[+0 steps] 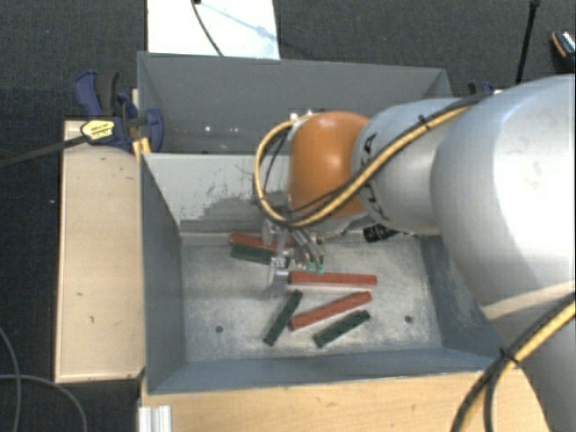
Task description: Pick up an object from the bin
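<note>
Red flat stick point(331, 279) is lying just beside the gripper point(288, 268), which is hanging low in the bin point(166, 268); its width I cannot tell.

You're looking at a robotics lab: industrial arm point(468, 196), grey metal bin point(162, 268) beneath the gripper point(292, 264), carpet point(54, 43) around (dark, coarse).

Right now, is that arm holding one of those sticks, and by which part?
Cannot be told. The gripper sits low between a red stick and a dark green stick, with neither clearly in its hold.
</note>
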### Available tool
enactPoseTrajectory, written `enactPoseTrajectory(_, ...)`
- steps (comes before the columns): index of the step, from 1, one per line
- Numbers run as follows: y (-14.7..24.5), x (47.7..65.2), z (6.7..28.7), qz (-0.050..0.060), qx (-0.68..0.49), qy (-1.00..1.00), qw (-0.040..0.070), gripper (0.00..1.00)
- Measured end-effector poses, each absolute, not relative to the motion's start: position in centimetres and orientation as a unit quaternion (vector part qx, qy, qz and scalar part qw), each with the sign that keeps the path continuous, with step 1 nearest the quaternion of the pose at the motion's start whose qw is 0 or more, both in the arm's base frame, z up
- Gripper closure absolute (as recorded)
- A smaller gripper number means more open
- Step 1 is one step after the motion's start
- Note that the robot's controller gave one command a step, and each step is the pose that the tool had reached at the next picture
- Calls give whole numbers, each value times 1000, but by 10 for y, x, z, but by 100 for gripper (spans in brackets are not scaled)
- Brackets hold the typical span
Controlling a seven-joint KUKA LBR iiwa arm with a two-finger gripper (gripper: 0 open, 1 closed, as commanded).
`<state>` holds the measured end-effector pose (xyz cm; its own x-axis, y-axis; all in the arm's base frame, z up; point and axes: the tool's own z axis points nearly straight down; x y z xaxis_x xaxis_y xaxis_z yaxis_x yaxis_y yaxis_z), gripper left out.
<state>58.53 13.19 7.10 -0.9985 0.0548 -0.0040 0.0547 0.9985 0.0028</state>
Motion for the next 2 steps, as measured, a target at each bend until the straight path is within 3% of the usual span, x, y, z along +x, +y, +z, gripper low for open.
enactPoseTrajectory(1,132,586,73,2,28,1000,4,100)
enactPoseTrajectory(2,132,585,71,1,28,1000,2,0)
